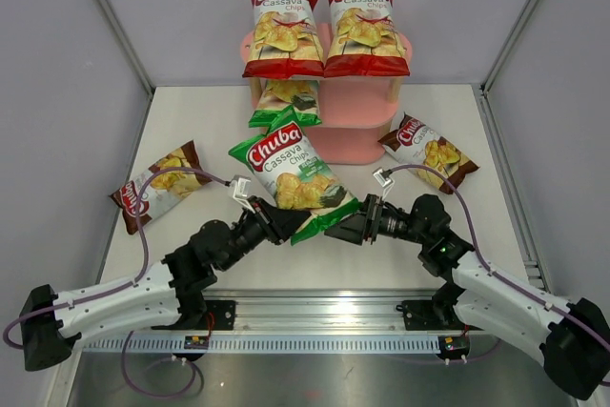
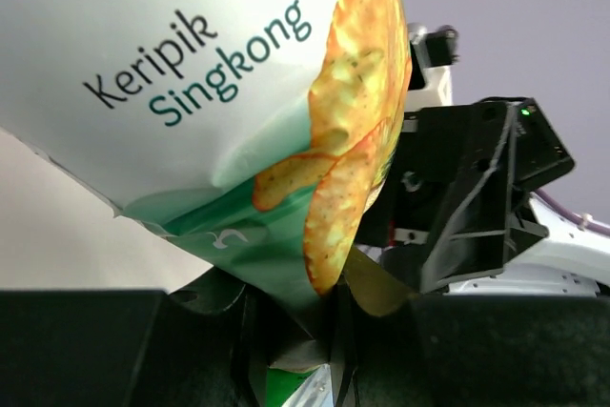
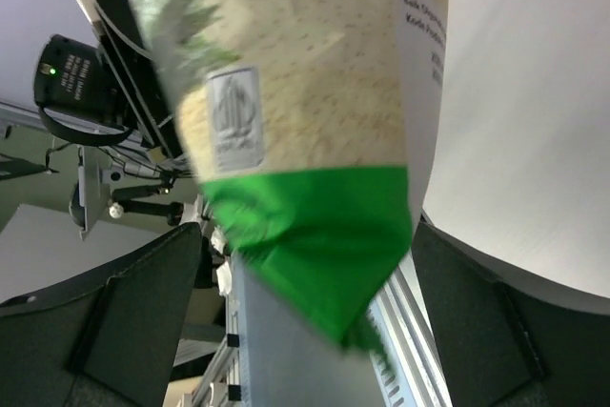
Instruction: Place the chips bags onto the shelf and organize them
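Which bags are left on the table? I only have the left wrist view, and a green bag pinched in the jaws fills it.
Observer: Two dark brown Chuba bags lie flat on the table. The left brown bag is out by the left wall and the right brown bag is beside the pink shelf.
Operator: And the right jaws, are they on my bag?
Observer: Not gripping. The right jaws stand wide open on either side of the lower corner of the held green bag.
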Robot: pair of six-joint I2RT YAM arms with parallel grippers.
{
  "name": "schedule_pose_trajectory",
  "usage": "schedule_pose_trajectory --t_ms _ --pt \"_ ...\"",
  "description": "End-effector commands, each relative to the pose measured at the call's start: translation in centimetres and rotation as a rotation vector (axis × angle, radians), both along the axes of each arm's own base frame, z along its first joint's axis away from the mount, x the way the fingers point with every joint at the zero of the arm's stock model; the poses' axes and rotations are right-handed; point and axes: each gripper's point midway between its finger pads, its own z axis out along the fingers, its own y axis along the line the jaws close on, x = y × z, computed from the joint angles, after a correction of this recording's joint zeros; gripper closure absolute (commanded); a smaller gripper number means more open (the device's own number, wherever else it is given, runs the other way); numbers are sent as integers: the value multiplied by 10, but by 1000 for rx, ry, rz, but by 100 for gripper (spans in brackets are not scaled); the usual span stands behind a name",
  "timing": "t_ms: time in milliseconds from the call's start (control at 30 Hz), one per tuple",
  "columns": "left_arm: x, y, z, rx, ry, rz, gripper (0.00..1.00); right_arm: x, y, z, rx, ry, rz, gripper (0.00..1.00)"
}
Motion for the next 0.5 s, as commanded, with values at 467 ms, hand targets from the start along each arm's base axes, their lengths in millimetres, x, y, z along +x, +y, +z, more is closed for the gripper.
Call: schedule_pose_trajectory --t_ms 467 --pt "-32 -38 63 -229 -56 -197 86 32 -9 73 208 -277 -246 16"
